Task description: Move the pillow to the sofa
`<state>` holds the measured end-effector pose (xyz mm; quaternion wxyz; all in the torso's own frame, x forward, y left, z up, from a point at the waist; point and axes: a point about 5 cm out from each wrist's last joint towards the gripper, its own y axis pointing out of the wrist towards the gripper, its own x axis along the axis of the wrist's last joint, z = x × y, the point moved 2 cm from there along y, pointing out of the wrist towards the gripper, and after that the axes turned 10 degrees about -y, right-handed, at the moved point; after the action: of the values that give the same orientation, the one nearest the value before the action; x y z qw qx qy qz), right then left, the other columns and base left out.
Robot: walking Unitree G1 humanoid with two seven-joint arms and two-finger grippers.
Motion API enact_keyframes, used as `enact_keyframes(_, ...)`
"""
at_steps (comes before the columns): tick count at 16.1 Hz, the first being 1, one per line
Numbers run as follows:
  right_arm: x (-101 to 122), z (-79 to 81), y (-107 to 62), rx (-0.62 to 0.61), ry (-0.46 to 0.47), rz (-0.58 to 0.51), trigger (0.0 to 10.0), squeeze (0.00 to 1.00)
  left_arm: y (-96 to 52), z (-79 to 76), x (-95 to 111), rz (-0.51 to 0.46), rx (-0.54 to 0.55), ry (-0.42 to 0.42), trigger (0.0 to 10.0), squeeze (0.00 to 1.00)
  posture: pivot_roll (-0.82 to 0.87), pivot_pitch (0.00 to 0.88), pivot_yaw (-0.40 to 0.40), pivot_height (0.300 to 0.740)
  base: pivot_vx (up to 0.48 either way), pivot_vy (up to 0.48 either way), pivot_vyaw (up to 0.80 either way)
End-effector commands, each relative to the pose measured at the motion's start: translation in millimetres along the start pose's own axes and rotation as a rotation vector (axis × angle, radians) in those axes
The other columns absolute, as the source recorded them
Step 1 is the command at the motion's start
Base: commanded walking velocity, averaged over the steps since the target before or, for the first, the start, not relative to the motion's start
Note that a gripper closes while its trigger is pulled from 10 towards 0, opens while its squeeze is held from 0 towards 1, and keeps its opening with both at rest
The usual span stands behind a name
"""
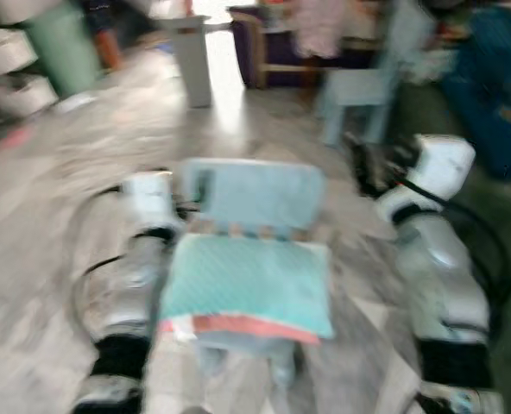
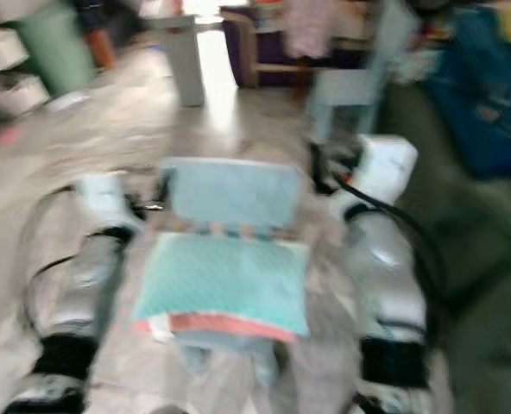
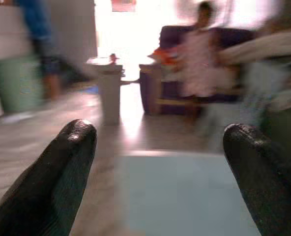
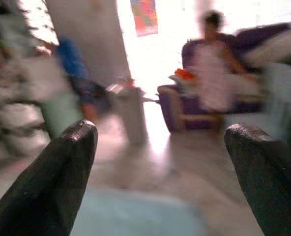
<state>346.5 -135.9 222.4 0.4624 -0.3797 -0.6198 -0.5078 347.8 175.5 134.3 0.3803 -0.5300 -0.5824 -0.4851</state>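
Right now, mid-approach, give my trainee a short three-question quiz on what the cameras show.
1. True or false: the teal pillow lies on the seat of the small light-blue chair.
2. Which end effector is shut on the pillow: A left, B right, C neither?
3. Fill in: the sofa behind the person is ____ in colour.

Key: 1 true; 2 C, both are open; 3 purple.
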Motion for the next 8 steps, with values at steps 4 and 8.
enact_keyframes(4,-5.5,-17.6,-8.9,-0.050,-0.009,0.028,10.0,0.00,2.7,-15.7,-4.3,0.010,-0.012,-0.017,10.0,0.00,-0.20,0.000,0.041,0.740,0.000,0.000,0.00)
enact_keyframes(8,-7.0,-13.6,-8.9,-0.038,-0.003,0.035,10.0,0.00,0.9,-11.7,-6.7,0.026,-0.003,-0.031,10.0,0.00,-0.19,0.000,0.041,0.740,0.000,0.000,0.00)
